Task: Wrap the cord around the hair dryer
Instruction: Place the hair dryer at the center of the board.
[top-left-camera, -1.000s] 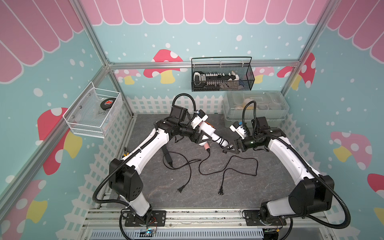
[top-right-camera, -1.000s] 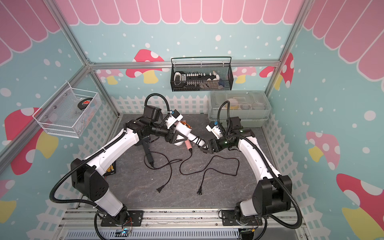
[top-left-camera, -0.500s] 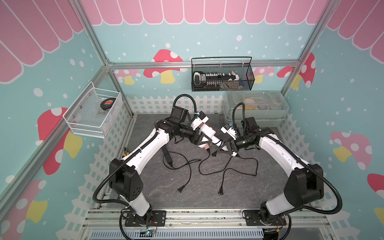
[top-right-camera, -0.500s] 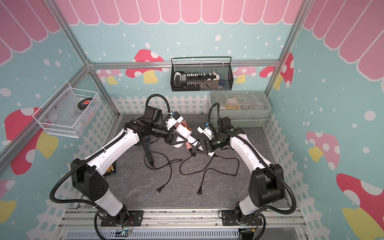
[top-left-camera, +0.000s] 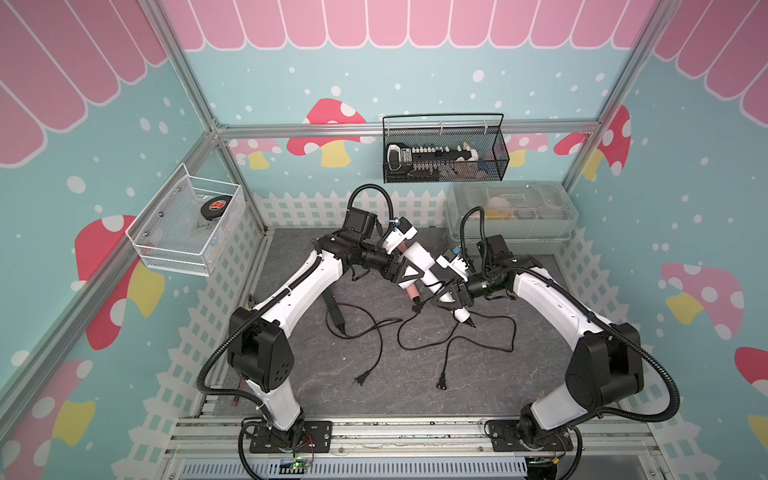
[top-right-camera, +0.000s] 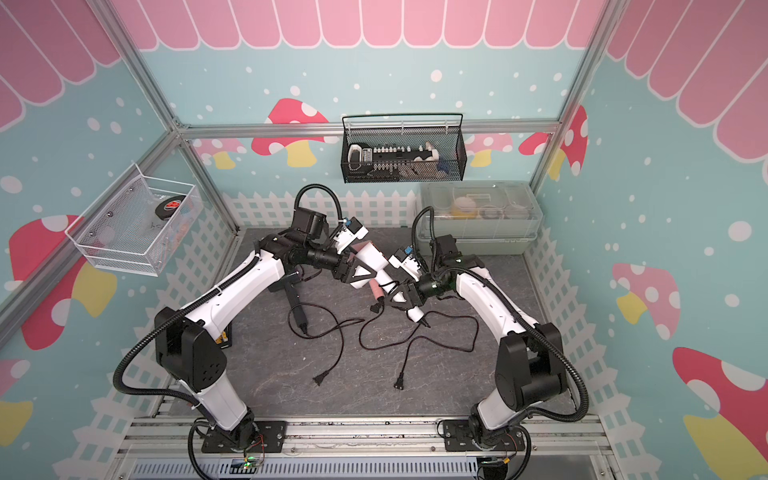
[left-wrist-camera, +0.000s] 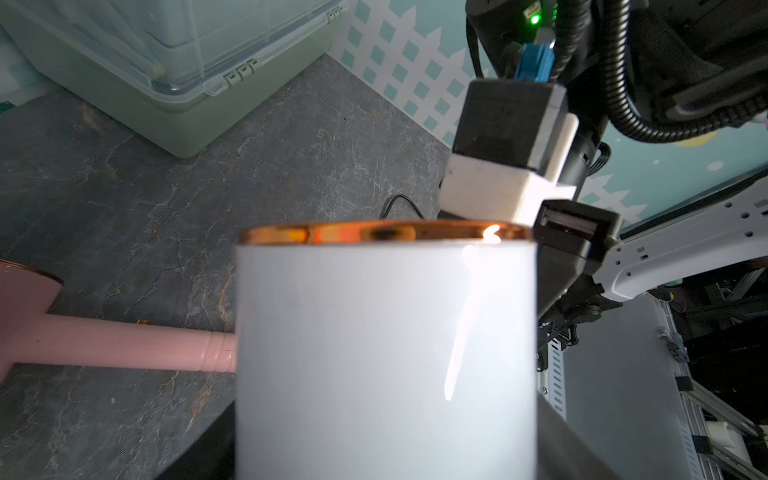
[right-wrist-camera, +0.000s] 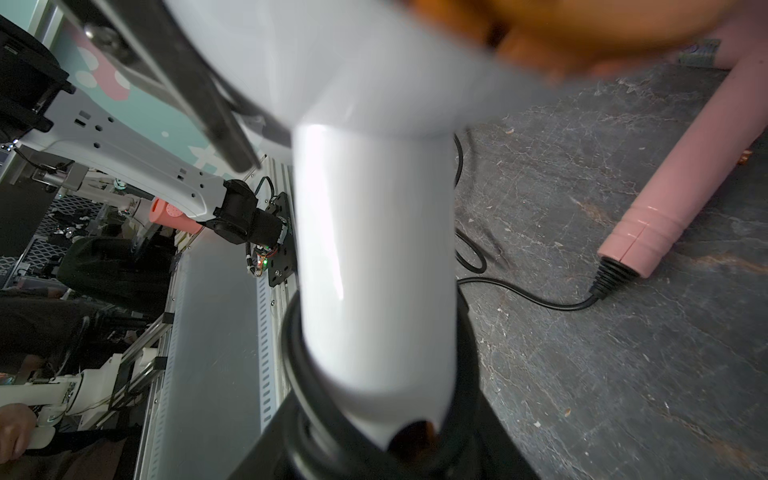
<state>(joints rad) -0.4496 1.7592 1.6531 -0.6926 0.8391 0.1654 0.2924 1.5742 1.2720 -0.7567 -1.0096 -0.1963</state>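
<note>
white dryer (top-left-camera: 422, 259) held between two arms over mat (top-left-camera: 374, 407)
it is clamped by left gripper (top-left-camera: 413, 270); handle (top-left-camera: 460, 315) is straddled by right gripper (top-left-camera: 449, 297), grip cannot be told; cord (top-left-camera: 514, 334) is wrapped around handle.

The white dryer (left-wrist-camera: 386, 353) hides my left gripper (top-left-camera: 405, 272). Its handle (right-wrist-camera: 374, 249) looks blurry. At 12 o'clock, basket (top-left-camera: 442, 176) stuff is too tiny.

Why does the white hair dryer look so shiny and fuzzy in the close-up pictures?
Left wrist view: the white hair dryer is very close to the lens, so it looks soft-edged, with a bright glare streak. Right wrist view: its top smears into blur, and the pink hair dryer behind looks sharper. In both top views it looks crisp.
</note>
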